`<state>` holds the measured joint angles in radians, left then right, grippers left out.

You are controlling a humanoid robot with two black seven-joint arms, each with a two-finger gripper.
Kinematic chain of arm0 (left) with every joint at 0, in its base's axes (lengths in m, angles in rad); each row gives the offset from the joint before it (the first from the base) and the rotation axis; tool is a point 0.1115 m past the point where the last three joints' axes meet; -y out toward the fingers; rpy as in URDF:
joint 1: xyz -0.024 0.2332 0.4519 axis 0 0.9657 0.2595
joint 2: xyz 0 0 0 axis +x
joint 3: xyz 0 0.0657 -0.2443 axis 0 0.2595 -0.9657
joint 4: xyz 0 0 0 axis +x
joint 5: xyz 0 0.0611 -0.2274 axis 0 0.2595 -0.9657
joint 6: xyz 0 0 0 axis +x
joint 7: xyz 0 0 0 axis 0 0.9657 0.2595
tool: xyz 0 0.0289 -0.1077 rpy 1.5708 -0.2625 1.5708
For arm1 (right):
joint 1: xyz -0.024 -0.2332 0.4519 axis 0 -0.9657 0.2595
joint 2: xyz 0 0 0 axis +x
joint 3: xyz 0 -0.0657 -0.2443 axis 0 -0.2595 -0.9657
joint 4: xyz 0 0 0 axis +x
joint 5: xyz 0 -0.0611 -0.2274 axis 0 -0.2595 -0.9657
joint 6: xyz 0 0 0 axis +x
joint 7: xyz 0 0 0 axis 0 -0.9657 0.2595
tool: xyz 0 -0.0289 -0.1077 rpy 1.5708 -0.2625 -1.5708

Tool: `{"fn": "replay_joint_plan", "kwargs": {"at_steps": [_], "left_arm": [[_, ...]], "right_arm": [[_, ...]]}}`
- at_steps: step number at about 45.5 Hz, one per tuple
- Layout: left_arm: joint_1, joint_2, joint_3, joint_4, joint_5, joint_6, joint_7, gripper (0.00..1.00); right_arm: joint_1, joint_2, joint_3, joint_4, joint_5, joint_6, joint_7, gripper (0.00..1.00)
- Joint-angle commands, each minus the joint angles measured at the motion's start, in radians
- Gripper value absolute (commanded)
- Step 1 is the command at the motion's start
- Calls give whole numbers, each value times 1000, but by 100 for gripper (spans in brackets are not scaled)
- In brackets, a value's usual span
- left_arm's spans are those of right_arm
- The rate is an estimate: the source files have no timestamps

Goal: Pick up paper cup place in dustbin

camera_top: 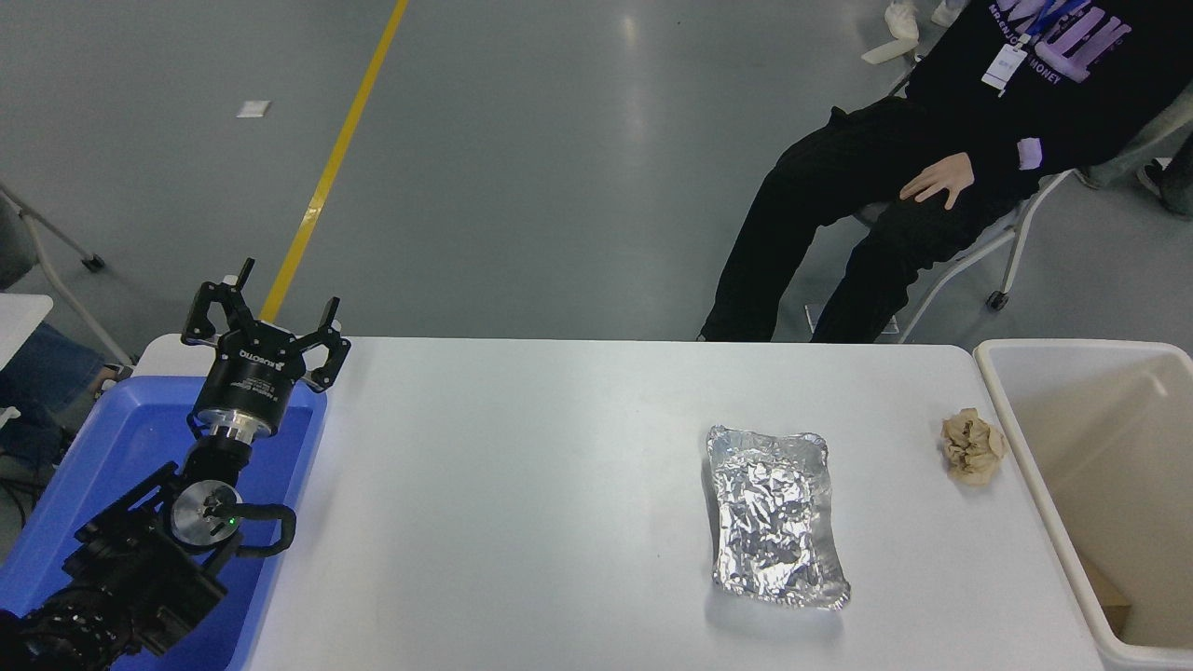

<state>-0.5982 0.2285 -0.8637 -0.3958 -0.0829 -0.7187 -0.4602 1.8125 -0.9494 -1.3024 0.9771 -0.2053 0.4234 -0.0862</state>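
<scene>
The paper cup is out of view. The dustbin (1011, 410), a large cream-white bin with a thick rim and beige inside, stands at the table's right end and runs off the picture's right edge. My right arm and gripper are out of view. My left gripper (264, 324) is parked at the lower left over the blue tub, open and empty.
A crumpled silver foil tray (774, 517) lies right of the table's middle. A crumpled brown paper ball (971, 445) lies next to the dustbin's left wall. A blue plastic tub (93, 447) stands at the left end. A person (941, 177) sits on a chair beyond the far edge.
</scene>
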Motion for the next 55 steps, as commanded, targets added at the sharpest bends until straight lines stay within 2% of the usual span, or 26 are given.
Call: {"fn": "replay_joint_plan", "kwargs": {"at_steps": [1, 5, 9, 36, 55], "left_arm": [[0, 0, 0, 0, 0, -1, 0, 98], [0, 0, 0, 0, 0, -1, 0, 98], [0, 0, 0, 0, 0, -1, 0, 98], [0, -1, 0, 0, 0, -1, 0, 98], [0, 0, 0, 0, 0, -1, 0, 98]], "right_arm": [[-439, -14, 313, -218, 1, -164, 0, 0], [-554, 1, 426, -297, -2, -172, 2, 0], [-653, 67, 495, -379, 0, -176, 0, 0], [-1076, 397, 721, -834, 6, -235, 2, 0], [-1108, 419, 742, -845, 7, -304, 0, 0]]}}
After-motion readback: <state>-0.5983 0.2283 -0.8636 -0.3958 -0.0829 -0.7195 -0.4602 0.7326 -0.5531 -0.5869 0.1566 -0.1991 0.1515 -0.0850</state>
